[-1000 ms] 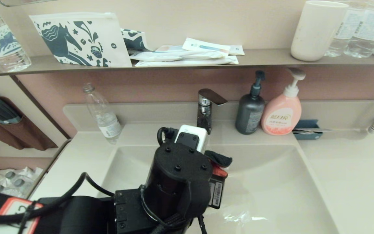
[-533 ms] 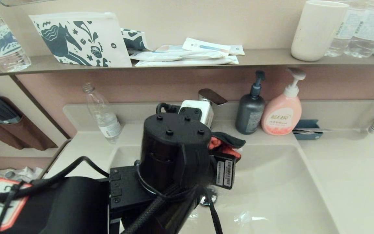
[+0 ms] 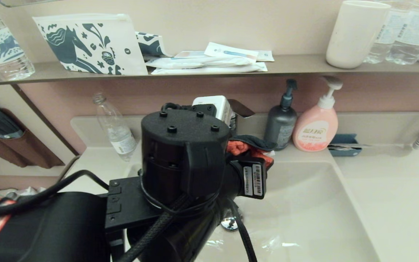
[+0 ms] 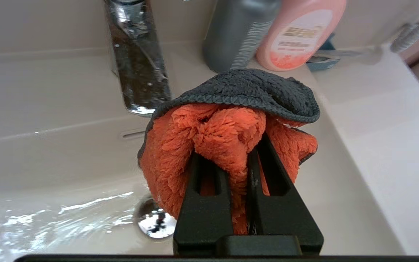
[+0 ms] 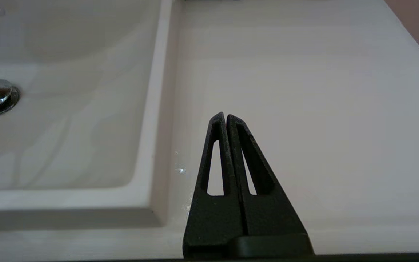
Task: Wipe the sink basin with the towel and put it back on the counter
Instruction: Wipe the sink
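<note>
Left gripper point(image 4: 227, 145) has lifted the towel point(image 4: 227, 134) (wrist view shows pinch).

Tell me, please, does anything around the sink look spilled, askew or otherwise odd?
Little stands out. The basin floor looks wet, with streaks near the drain. A clear bottle left of the faucet has no cap. The left gripper holds the towel bunched above the basin; nothing looks toppled or damaged.

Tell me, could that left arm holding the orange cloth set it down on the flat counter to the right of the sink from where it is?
Probably yes. The left gripper holds the towel above the basin, and the counter beside it looks bare, with the bottles standing farther back.
</note>
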